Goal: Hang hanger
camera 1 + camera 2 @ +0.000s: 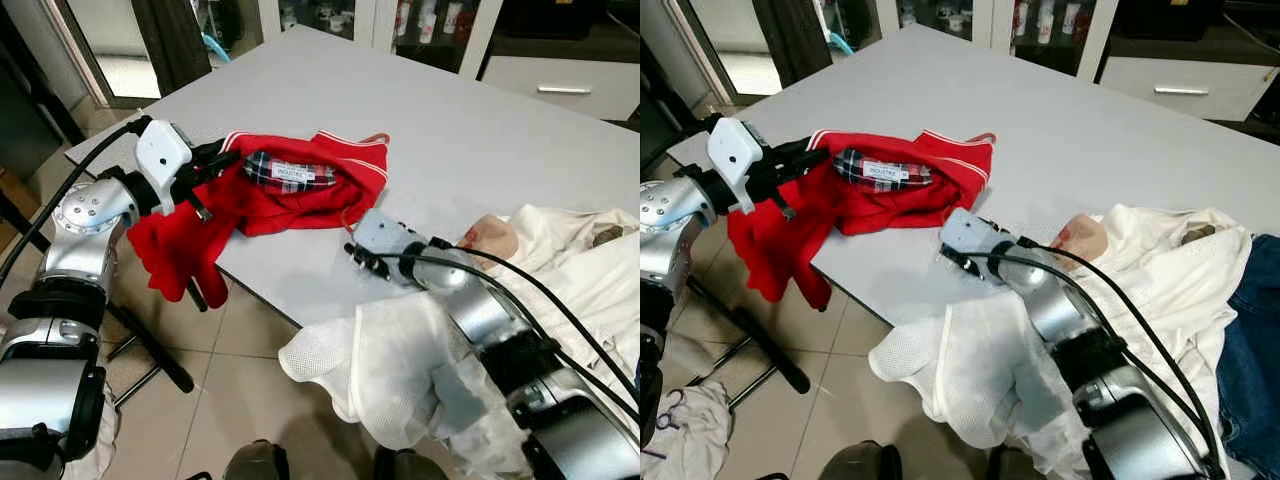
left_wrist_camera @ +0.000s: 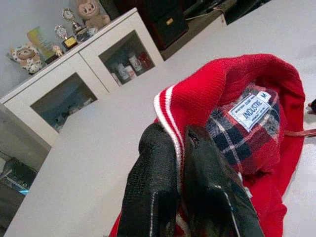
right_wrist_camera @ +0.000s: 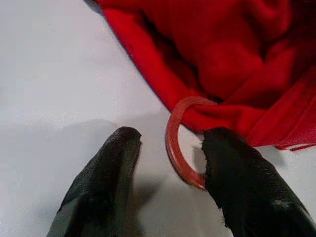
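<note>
Your left gripper pinches the collar of the red knit sweater, centre-left on the grey table, keeping it put. Your right gripper, fingers spread, straddles the red hanger hook, ready to close.

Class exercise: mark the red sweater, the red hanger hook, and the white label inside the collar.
red sweater (image 1: 290, 205), left eye view, on its folded body.
red hanger hook (image 3: 174, 148), right wrist view, on the curved bend.
white label (image 2: 251, 109), left wrist view, on its printed face.
</note>
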Motion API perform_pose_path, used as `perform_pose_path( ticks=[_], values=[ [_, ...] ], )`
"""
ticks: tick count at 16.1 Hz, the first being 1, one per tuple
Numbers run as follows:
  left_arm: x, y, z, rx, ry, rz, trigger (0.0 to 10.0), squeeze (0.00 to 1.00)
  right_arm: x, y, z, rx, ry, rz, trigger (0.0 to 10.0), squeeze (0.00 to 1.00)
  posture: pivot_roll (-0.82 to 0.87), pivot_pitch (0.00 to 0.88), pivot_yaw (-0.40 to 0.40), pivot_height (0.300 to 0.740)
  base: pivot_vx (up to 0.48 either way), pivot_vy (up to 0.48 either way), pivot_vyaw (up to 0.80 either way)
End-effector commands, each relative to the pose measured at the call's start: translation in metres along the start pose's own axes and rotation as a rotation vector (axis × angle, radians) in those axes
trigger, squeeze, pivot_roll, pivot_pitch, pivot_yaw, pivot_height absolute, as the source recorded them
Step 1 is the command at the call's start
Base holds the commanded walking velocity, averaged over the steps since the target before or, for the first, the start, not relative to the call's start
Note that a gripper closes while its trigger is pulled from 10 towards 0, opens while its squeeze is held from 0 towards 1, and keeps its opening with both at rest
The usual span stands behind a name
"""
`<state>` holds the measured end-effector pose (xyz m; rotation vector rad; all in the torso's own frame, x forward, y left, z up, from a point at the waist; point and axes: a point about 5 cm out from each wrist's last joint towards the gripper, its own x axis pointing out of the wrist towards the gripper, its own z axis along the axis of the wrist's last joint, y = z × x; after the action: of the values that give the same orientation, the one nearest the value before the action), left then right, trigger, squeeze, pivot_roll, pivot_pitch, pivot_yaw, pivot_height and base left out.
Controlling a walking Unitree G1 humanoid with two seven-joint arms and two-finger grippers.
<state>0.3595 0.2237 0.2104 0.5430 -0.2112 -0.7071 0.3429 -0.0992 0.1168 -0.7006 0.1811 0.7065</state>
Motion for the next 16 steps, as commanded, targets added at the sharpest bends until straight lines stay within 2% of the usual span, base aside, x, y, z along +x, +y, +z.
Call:
perform_pose_path(
  ticks=[1, 3, 4, 5, 6, 7, 10, 13, 16],
  values=[
    [-0.002, 0.001, 0.002, 0.007, -0.016, 0.003, 0.0, 0.00, 0.004, -0.002, 0.000, 0.018, 0.033, -0.011, 10.0, 0.00, 0.09, 0.086, 0.060, 0.740, 0.000, 0.000, 0.00],
    [0.000, 0.001, 0.004, 0.012, -0.022, 0.003, 0.0, 0.00, 0.008, -0.002, 0.001, 0.029, 0.059, -0.002, 8.9, 0.00, 0.09, 0.086, 0.058, 0.740, 0.000, 0.000, 0.00],
    [0.001, 0.002, 0.006, 0.016, -0.029, 0.002, 0.0, 0.00, 0.011, -0.004, 0.003, 0.033, 0.077, -0.008, 6.8, 0.00, 0.09, 0.083, 0.058, 0.740, 0.000, 0.000, 0.00],
    [0.002, 0.001, 0.008, 0.029, -0.036, -0.003, 0.0, 0.00, 0.014, -0.007, 0.004, 0.022, 0.103, -0.010, 3.1, 0.00, 0.09, 0.082, 0.055, 0.740, 0.000, 0.000, 0.00],
    [0.002, 0.001, 0.010, 0.040, -0.039, -0.005, 0.0, 0.00, 0.015, -0.009, 0.003, 0.012, 0.124, -0.027, 0.5, 0.00, 0.09, 0.080, 0.053, 0.740, 0.000, 0.000, 0.00],
    [0.002, 0.001, 0.011, 0.045, -0.046, -0.004, 0.0, 0.00, 0.015, -0.012, 0.001, 0.005, 0.152, -0.047, 0.0, 0.00, 0.09, 0.080, 0.052, 0.740, 0.000, 0.000, 0.00],
    [0.002, 0.002, 0.014, 0.053, -0.054, 0.003, 0.0, 0.00, 0.016, -0.017, 0.001, 0.016, 0.173, -0.068, 0.0, 0.00, 0.09, 0.079, 0.053, 0.740, 0.000, 0.000, 0.00],
    [0.005, 0.003, 0.017, 0.059, -0.062, 0.014, 0.0, 0.00, 0.018, -0.012, 0.005, -0.004, 0.160, 0.000, 0.0, 0.00, 0.08, 0.078, 0.053, 0.740, 0.000, 0.000, 0.00],
    [0.008, 0.003, 0.019, 0.065, -0.074, 0.020, 0.0, 0.00, 0.018, -0.002, 0.009, 0.036, 0.133, 0.102, 0.0, 0.00, 0.08, 0.079, 0.053, 0.740, 0.000, 0.000, 0.00]
  ],
)
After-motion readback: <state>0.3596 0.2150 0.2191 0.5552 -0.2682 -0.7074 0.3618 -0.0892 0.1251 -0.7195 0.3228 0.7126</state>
